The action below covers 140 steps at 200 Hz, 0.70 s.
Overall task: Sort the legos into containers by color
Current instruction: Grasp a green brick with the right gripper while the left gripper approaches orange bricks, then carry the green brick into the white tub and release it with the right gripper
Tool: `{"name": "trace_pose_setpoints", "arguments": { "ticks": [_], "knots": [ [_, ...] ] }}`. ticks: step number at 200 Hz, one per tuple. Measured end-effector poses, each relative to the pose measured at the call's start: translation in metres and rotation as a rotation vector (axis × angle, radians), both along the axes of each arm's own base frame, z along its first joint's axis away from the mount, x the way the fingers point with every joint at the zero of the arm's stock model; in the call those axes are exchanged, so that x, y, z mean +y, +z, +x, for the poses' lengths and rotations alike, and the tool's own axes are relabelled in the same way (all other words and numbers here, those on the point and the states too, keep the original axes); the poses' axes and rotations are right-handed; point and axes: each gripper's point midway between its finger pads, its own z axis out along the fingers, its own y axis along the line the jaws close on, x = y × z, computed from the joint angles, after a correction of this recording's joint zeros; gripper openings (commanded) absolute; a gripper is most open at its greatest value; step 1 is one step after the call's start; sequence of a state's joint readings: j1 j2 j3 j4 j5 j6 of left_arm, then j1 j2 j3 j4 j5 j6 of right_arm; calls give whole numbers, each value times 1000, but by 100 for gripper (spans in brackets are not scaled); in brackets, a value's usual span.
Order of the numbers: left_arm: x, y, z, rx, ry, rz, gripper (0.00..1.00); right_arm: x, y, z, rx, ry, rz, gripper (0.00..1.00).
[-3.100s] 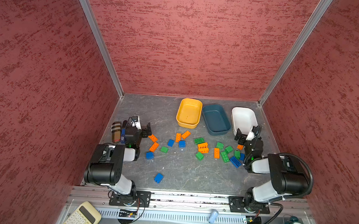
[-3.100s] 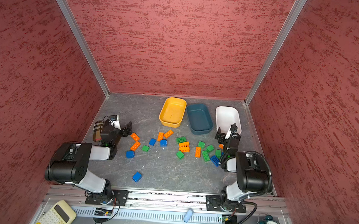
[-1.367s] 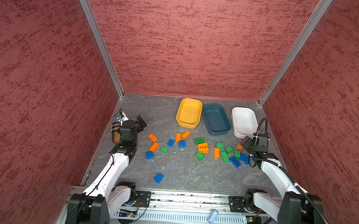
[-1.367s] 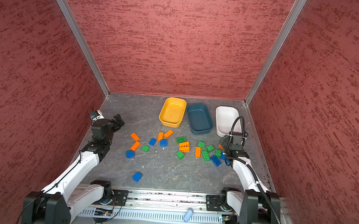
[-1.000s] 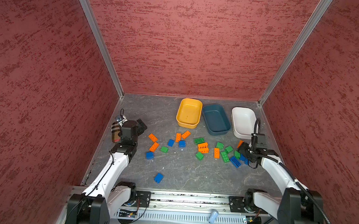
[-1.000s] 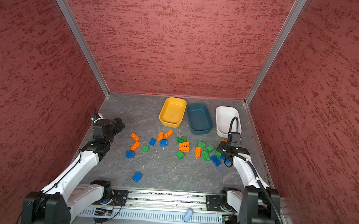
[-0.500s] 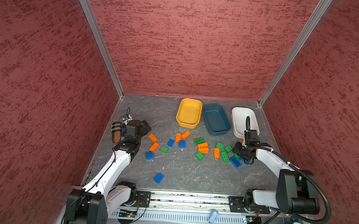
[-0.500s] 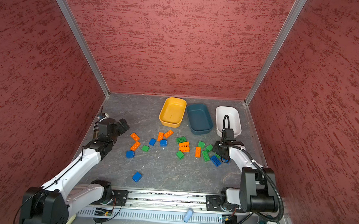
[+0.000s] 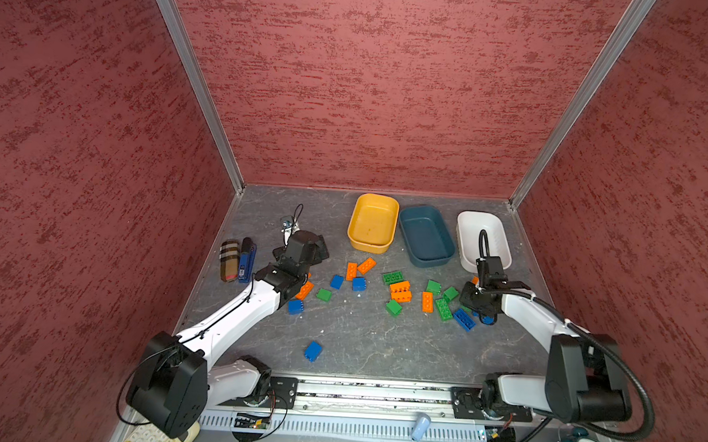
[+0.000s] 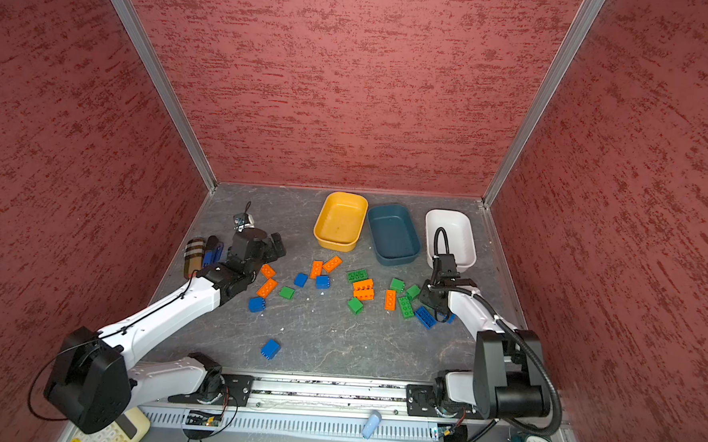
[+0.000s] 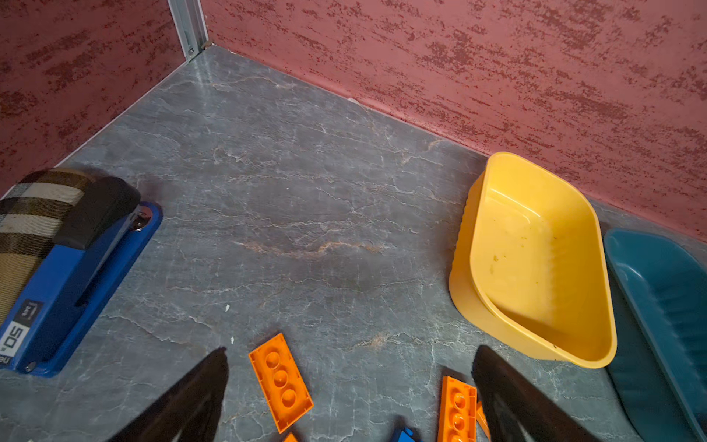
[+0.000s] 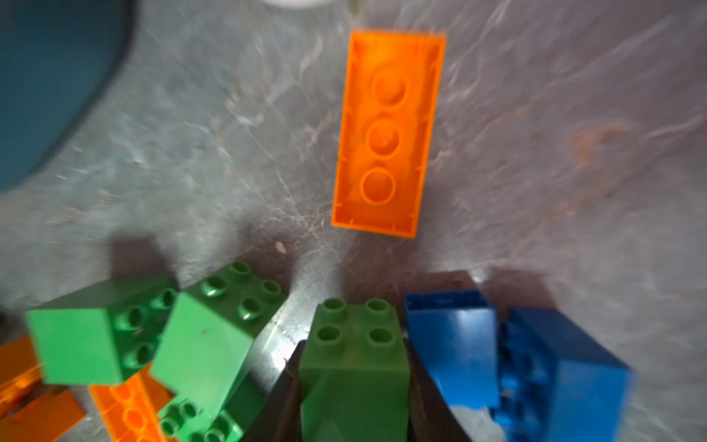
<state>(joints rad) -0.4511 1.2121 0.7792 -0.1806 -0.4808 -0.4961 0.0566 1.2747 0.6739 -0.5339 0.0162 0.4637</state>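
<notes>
Your right gripper (image 12: 354, 358) is closed on a square green lego (image 12: 354, 333) at the right end of the scattered legos (image 9: 398, 293); blur hides whether it is lifted. Your left gripper (image 11: 350, 354) gapes wide over an orange lego (image 11: 281, 382) at the left end. On the far side stand the yellow tub (image 9: 373, 227), teal tub (image 9: 424, 238) and white tub (image 9: 499, 238).

You see a yellow tub (image 9: 373, 223), teal tub (image 9: 424, 234) and white tub (image 9: 468, 228) on a grey, white-veined floor (image 9: 358, 343). The walls (image 9: 372, 85) are mottled red. There is an orange brick (image 9: 427, 301), blue brick (image 9: 313, 350) and green brick (image 12: 352, 344). At left lies a brown-and-cream striped case (image 9: 229, 260), possibly plaid.
</notes>
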Motion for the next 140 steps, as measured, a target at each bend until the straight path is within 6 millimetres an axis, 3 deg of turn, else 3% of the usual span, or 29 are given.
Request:
{"name": "trace_pose_setpoints", "arguments": {
  "ticks": [34,49,67,82,107,140],
  "knots": [
    [-17,-2,3,10,-36,7,99,3,65,30,-225,18,33,26],
    [-22,-4,5,15,-45,8,100,-5,92,59,-304,4,25,26],
    [-25,-5,5,18,-52,7,99,-18,109,98,-360,-25,-2,26],
    [-29,-5,3,19,-64,8,100,-32,106,125,-368,-53,-34,26],
    [-33,-7,1,28,-76,11,99,-52,83,167,-318,-69,-92,27],
    [-30,-12,-4,55,-77,25,100,-64,54,206,-256,-43,-142,28]
  ]
}}
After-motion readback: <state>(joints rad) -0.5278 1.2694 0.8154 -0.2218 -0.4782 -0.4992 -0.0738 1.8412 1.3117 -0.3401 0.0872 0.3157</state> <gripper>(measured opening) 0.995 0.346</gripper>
